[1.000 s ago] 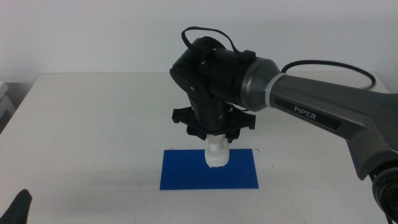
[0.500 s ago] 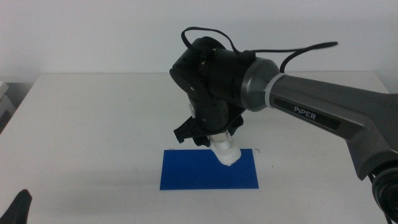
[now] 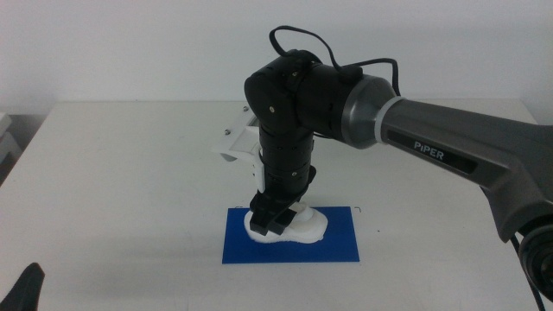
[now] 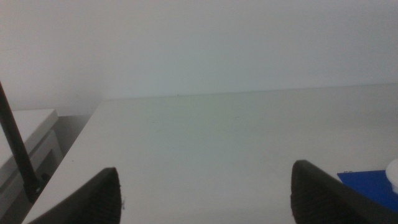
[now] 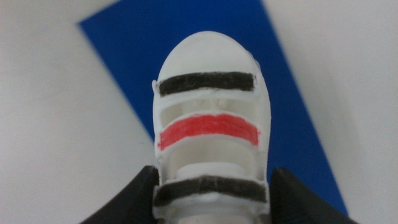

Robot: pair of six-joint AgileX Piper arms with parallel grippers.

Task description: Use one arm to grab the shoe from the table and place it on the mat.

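Note:
The white shoe (image 3: pixel 302 227) with black and red straps lies on the blue mat (image 3: pixel 339 244), sole down and lengthwise along it. My right gripper (image 3: pixel 275 216) comes straight down from the big PiPER arm (image 3: pixel 449 160) and is shut on the shoe's middle. In the right wrist view the two dark jaws press the shoe (image 5: pixel 208 124) from both sides, with the right gripper (image 5: pixel 211 180) over the mat (image 5: pixel 143 43). My left gripper (image 4: pixel 205 186) waits open near the table's front left corner, its tip showing (image 3: pixel 26 289).
The white table (image 3: pixel 130 173) spreads wide around the mat. A pale cabinet edge (image 3: pixel 7 138) stands beyond the table's left side. The left wrist view catches a corner of the mat (image 4: pixel 367 186).
The right arm has turned its wrist and come down. The shoe went from hanging toe-down above the mat to lying flat on it, shifted toward the mat's left half.

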